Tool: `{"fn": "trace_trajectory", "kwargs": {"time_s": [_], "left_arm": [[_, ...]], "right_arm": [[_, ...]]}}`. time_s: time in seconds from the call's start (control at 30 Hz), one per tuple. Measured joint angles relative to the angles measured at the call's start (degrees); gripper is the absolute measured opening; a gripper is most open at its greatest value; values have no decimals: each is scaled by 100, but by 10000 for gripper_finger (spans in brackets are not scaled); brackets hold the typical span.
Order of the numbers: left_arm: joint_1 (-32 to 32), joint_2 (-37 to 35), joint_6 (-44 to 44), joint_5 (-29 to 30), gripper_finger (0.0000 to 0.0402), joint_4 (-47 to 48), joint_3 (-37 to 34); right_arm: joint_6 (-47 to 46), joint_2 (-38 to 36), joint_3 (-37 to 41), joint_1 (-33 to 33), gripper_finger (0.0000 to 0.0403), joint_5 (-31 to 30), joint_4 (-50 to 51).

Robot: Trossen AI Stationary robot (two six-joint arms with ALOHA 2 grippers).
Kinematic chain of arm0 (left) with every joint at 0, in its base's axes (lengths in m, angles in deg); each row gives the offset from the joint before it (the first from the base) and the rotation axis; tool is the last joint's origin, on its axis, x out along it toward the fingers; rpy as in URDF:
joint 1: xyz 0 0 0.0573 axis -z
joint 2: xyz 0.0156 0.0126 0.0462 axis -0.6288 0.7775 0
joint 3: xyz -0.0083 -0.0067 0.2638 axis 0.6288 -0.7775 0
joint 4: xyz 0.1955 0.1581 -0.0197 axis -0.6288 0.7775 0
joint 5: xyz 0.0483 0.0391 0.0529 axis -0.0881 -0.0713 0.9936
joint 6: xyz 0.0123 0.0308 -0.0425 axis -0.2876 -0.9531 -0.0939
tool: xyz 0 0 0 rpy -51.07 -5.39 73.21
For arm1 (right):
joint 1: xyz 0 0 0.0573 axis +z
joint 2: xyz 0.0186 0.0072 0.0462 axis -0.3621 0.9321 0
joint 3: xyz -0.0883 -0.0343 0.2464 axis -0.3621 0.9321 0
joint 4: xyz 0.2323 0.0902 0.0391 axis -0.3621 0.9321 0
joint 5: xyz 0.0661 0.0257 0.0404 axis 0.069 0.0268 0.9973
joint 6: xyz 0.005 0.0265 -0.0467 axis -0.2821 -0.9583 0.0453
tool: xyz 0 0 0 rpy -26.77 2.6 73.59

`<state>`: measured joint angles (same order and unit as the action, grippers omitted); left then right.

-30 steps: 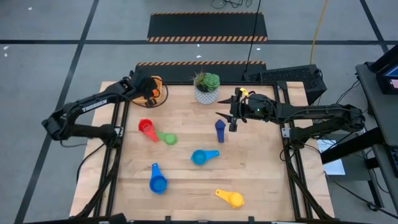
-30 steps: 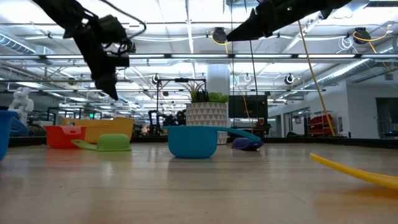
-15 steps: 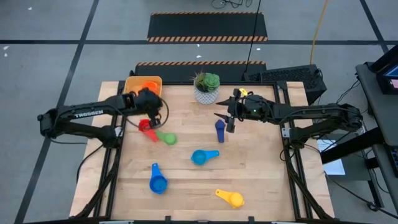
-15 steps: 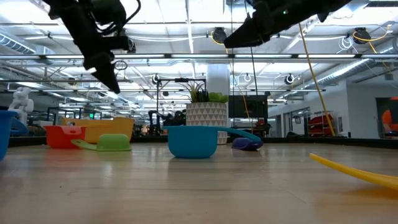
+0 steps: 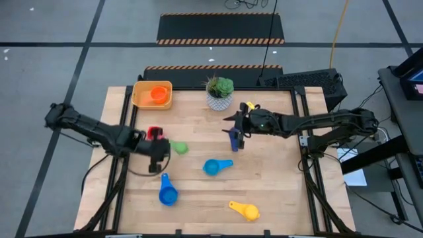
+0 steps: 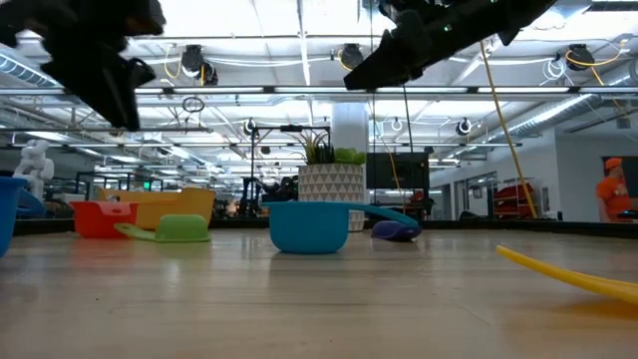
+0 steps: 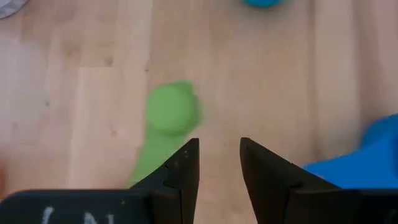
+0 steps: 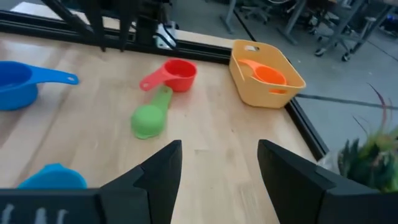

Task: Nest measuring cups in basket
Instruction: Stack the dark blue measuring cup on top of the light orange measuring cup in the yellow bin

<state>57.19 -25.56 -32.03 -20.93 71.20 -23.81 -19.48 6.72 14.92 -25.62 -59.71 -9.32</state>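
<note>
Two grippers, both empty. Left gripper (image 5: 156, 156) hangs low over the table's left side w/ fingers parted by a narrow gap, beside the green cup (image 5: 177, 147) and red cup (image 5: 154, 133), blue cup (image 5: 167, 192) nearer. Right gripper (image 5: 236, 131) is half open above the dark blue cup (image 5: 234, 139), prob. not touching, though the overhead view is unclear. Light blue cup (image 5: 213, 166) sits mid-table, yellow cup (image 5: 245, 210) near edge. Basket (image 5: 140, 96) at far left corner holds the orange cup (image 5: 158, 94).
</note>
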Motion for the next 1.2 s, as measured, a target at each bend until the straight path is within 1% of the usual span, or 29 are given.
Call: {"fn": "trace_trajectory", "kwargs": {"time_s": [0.07,0.2,0.37,0.47,0.57,0.67,0.8,0.9,1.0,1.03,1.2], "left_arm": [[447,9,390,152,120,-8,0],[1328,150,866,191,120,-140,0],[2333,613,864,200,120,-819,0],[2719,975,749,291,121,-1184,0],[2916,1306,789,331,136,-1514,0],[3043,1572,877,264,168,-1766,16],[3198,1845,811,180,214,-1695,298],[3277,1981,701,-29,235,-1710,468],[3329,2154,746,-189,236,-1653,464],[3338,2243,747,-265,233,-1658,459],[3415,2611,548,-266,208,-1861,448]], "right_arm": [[76,1,0,75,203,0,-58],[172,-1,0,186,203,0,-306],[202,-2,0,267,203,0,-484],[182,-2,0,268,203,0,-511],[163,-2,0,265,203,-2,-489],[163,-2,0,265,203,-2,-491],[189,-4,0,265,203,-2,-489],[206,-6,0,260,203,-2,-489],[269,-6,0,252,203,-2,-491],[301,-6,0,252,203,-2,-491],[396,-6,0,240,203,-3,-513]]}}
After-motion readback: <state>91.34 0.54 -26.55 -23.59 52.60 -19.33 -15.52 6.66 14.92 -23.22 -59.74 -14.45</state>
